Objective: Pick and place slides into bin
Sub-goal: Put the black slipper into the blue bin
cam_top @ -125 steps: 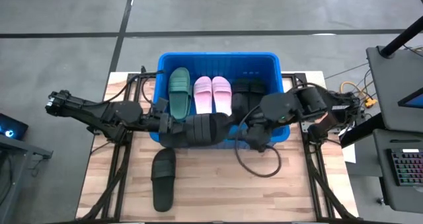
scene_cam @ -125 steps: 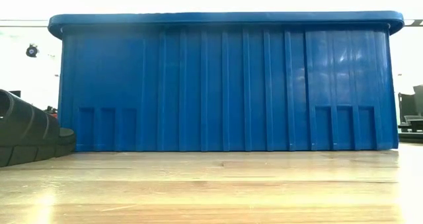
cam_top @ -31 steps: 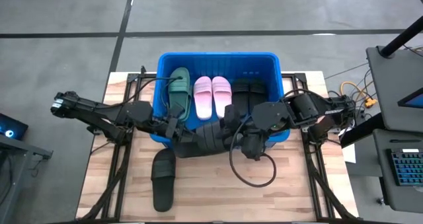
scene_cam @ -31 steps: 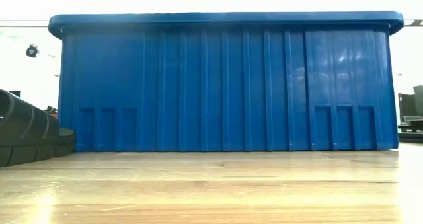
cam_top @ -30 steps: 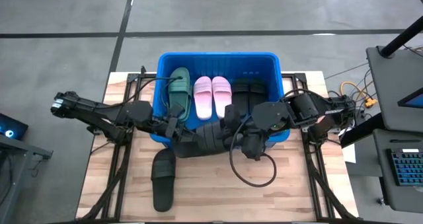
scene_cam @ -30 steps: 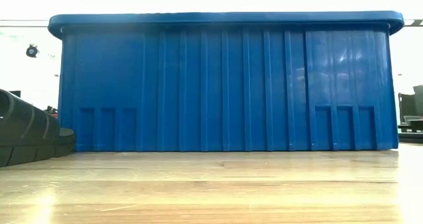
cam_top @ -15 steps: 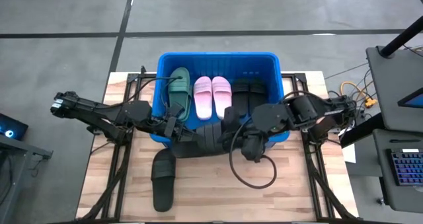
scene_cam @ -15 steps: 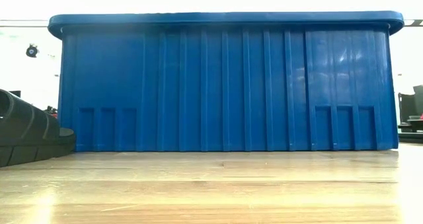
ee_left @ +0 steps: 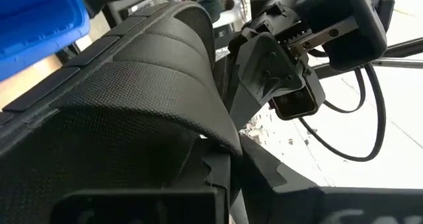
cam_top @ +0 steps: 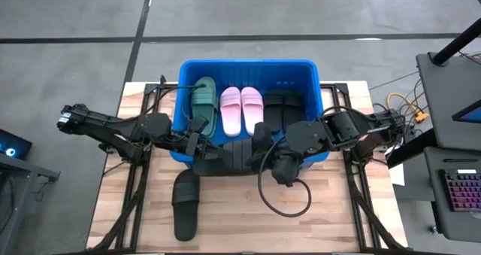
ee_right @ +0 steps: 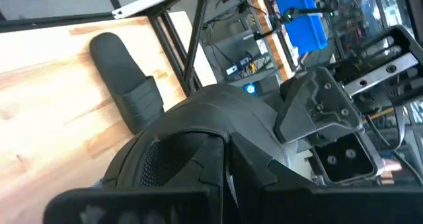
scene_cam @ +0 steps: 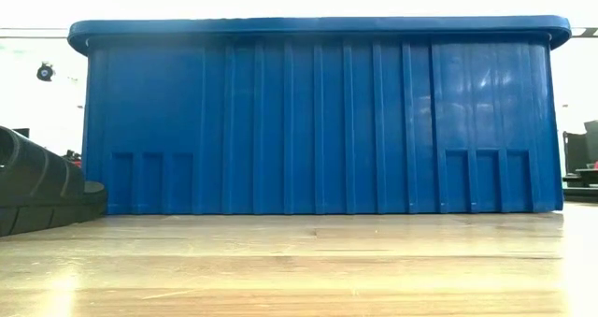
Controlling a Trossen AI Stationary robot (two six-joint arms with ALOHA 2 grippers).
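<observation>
The blue bin (cam_top: 183, 97) stands at the table's far middle and fills the low view (scene_cam: 318, 121). In it lie dark green slides (cam_top: 203, 103), a pink pair (cam_top: 242, 108) and a black pair (cam_top: 282, 108). One black slide (cam_top: 234, 156) hangs crosswise over the bin's near rim between my two grippers. My left gripper (cam_top: 207, 152) is shut on its left end and my right gripper (cam_top: 261, 151) on its right end. Another black slide (cam_top: 186, 202) lies sole down on the table, near left of the bin, and also shows in the right wrist view (ee_right: 125, 85). My left gripper holds the black slide's left end (ee_left: 132, 98), coming level from the table's left. The fingers show against the slide's edge in the wrist view. The slide is lifted clear, lying crosswise above the bin's near rim. My right gripper holds the same slide's right end (ee_right: 198, 135), coming level from the table's right. The slide's strap hides the place of contact, so the kind of hold does not show.
A black cable loop (cam_top: 282, 202) hangs from the right arm over the bare wood near the table's middle. Dark frame rails run along both table sides. A desk with a keyboard (cam_top: 458, 195) stands off the table's right edge.
My right gripper has edged a little toward the table's left, closer in on the held black slide. The slide stays lifted between both grippers at the bin's near rim. The slide on the table has not moved.
</observation>
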